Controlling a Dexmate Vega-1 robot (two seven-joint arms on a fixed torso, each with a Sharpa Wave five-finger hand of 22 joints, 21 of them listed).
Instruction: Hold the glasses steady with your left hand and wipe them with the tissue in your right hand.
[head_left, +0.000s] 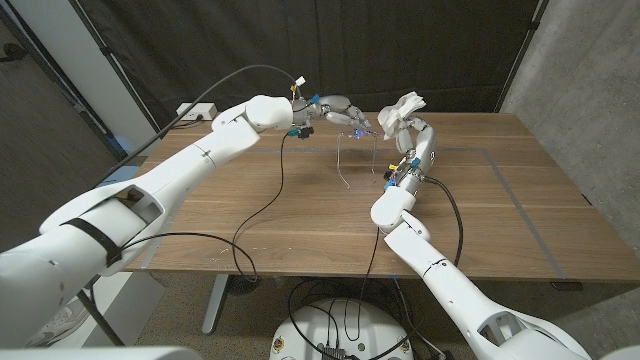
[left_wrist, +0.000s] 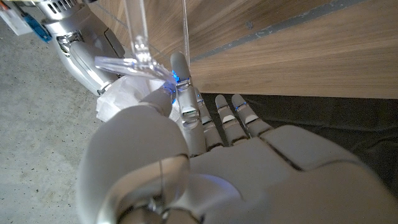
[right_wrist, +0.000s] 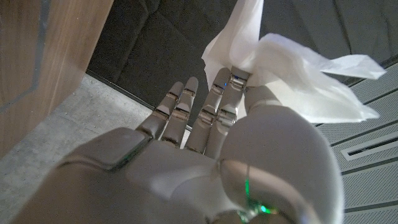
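Head view showed the left hand (head_left: 338, 108) pinching the clear glasses (head_left: 352, 150) aloft above the desk (head_left: 500, 210), steadying them for wiping; the right hand (head_left: 412, 128), just beside, clamped its fingers (right_wrist: 231, 93) on the tissue (head_left: 400, 108).

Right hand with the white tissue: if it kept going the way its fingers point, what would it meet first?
Probably the black curtain behind the desk; the right hand and crumpled white tissue sit just beside the clear glasses in the head view, though depth is unclear.
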